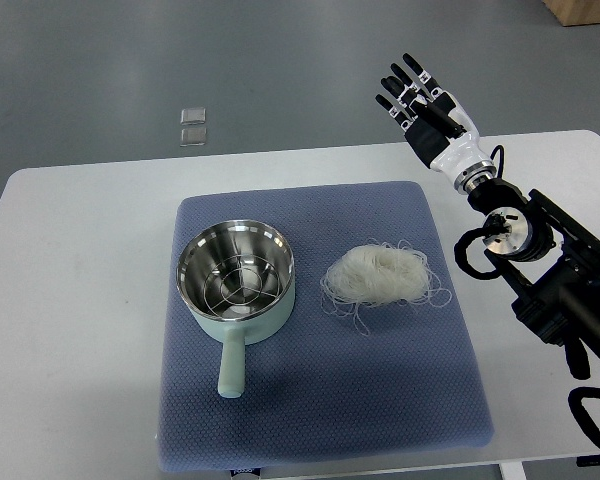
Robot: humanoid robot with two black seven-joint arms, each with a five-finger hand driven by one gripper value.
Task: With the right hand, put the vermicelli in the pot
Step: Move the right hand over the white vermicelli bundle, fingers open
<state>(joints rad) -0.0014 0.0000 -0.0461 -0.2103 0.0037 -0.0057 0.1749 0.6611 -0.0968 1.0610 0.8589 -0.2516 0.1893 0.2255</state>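
A loose white nest of vermicelli [378, 276] lies on the blue mat [320, 400], right of centre. A pale green pot [236, 283] with a steel inside and a wire rack stands to its left, its handle pointing toward me. The pot holds no vermicelli. My right hand [417, 100] is raised beyond the mat's far right corner, above the table's far edge, fingers spread and holding nothing. It is well apart from the vermicelli. The left arm does not show.
The mat lies on a white table [80, 300]. Two small clear squares [193, 127] lie on the grey floor beyond the table. A cardboard box corner [585, 10] shows at the top right.
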